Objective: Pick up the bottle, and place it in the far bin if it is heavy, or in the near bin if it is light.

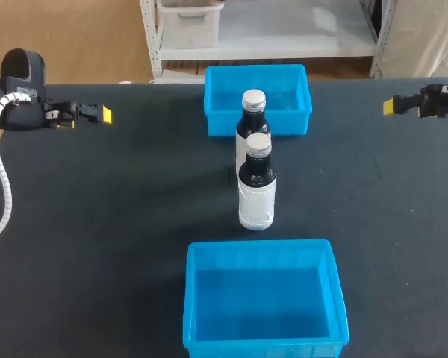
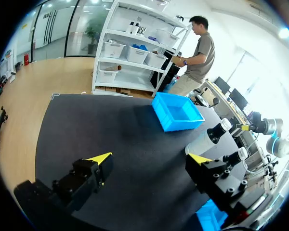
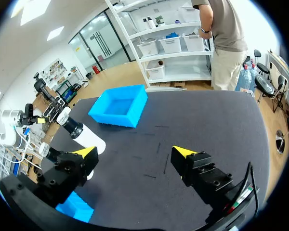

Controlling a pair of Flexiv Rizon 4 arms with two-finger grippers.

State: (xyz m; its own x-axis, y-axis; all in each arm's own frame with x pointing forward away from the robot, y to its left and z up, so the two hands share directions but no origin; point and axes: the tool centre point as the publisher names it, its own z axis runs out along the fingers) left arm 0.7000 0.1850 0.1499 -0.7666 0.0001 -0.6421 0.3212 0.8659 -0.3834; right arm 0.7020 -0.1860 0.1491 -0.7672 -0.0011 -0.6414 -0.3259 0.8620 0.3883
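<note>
Two dark bottles with white labels and silver caps stand mid-table, one behind the other. The nearer bottle [image 1: 256, 186] [image 2: 235, 157] [image 3: 49, 151] is partly hidden by a finger in both wrist views. The farther bottle [image 1: 252, 113] [image 2: 207, 139] [image 3: 82, 133] stands just in front of the far blue bin [image 1: 291, 93] [image 2: 177, 111] [image 3: 119, 106]. The near blue bin [image 1: 261, 298] [image 2: 211, 216] [image 3: 74, 207] lies at the front edge with nothing in it. My left gripper [image 1: 98, 114] [image 2: 150, 159] hovers open at the far left. My right gripper [image 1: 394, 106] [image 3: 135, 152] hovers open at the far right. Both hold nothing.
The black tabletop [image 1: 119, 224] spreads bare on both sides of the bottles. Each gripper stands well apart from the bottles and bins. A person stands beyond the table's far edge, not touching it.
</note>
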